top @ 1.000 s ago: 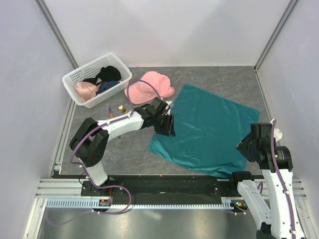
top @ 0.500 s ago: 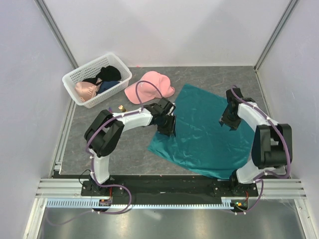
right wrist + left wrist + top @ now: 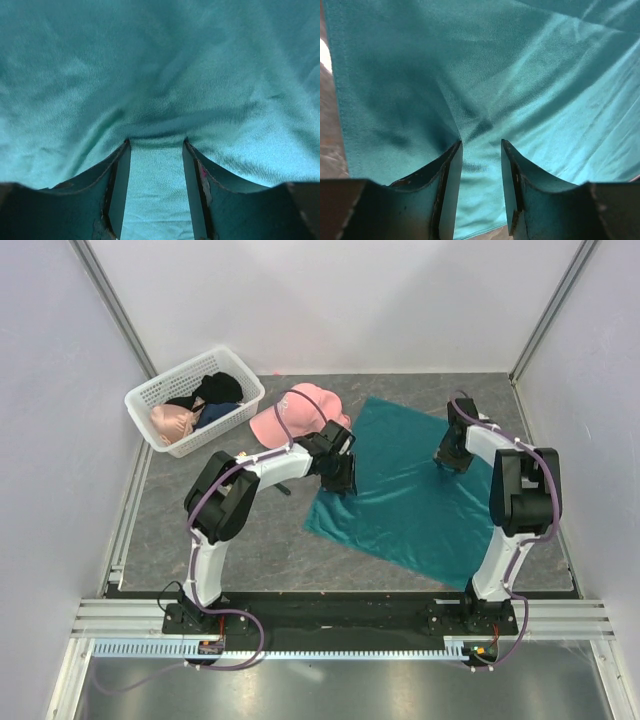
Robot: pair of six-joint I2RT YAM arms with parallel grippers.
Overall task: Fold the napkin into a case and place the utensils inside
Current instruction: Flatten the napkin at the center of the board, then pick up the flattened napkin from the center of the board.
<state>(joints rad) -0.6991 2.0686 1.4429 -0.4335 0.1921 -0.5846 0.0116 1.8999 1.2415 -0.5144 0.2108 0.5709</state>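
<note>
napkin (image 3: 420, 502): lying flat, unfolded on the table (image 3: 250, 540), just beside the pink cap (image 3: 300, 415) | left hand (image 3: 339, 478): spread, tips down on its left edge | right hand (image 3: 449, 457): spread too, tips on far-right part

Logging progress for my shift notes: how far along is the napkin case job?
Nothing is done yet: the napkin lies spread flat, unfolded. In hand: the left pincer and right pincer, both open, press on the cloth, puckering it between their fingers. Left: every fold, then putting the utensils, hard to make out here, inside.
</note>
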